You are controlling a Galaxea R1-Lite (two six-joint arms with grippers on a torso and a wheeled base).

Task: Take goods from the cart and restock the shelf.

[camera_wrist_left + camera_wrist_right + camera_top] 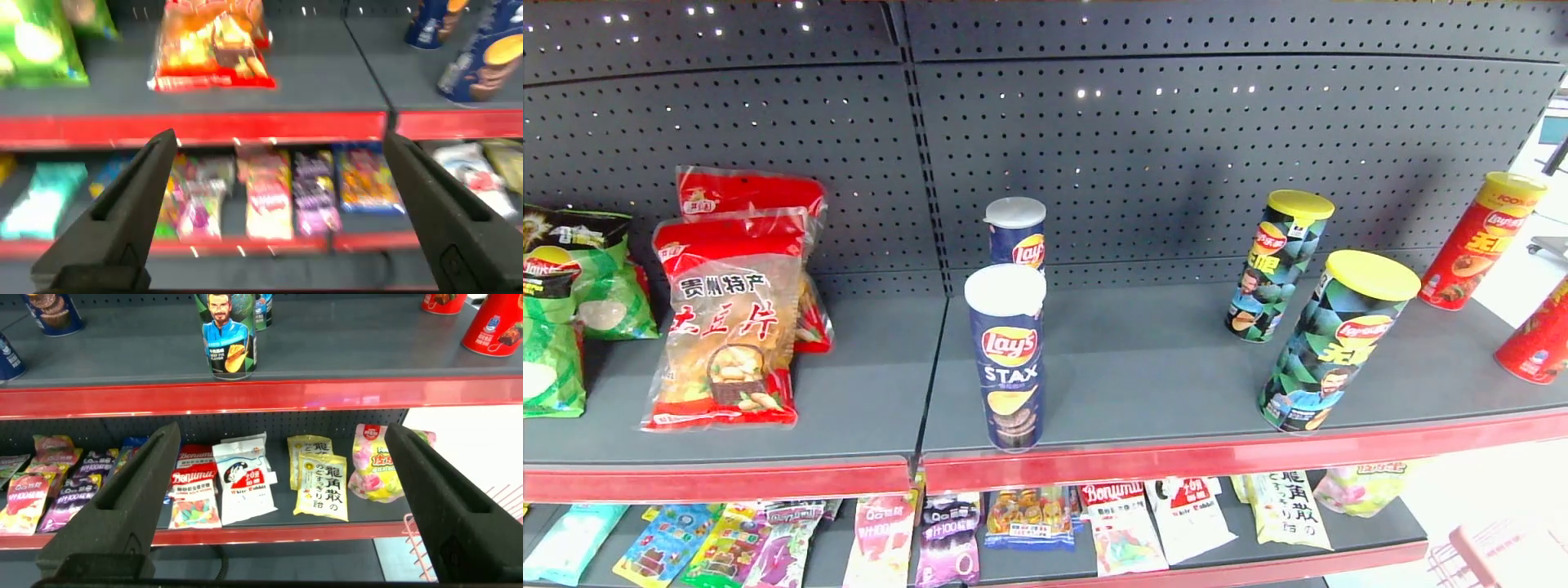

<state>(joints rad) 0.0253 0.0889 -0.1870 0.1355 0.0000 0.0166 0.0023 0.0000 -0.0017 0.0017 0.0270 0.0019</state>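
Note:
The upper shelf [1176,367] holds two blue chip cans [1006,359], two dark green cans with yellow lids [1331,339] and red cans [1478,241] at the right end. Red snack bags [731,327] and green bags [564,302] stand to the left. My left gripper [279,139] is open and empty, in front of the shelf's red edge [196,129], below the red bags [214,45]. My right gripper [282,429] is also open and empty, facing the lower shelf's packets [241,486], under a green can [227,335].
The lower shelf [1372,543] carries a row of flat snack packets [1029,523]. A pink wire cart corner [1494,555] shows at the bottom right. Bare shelf space lies between the blue cans and the green cans, and in front of the red bags.

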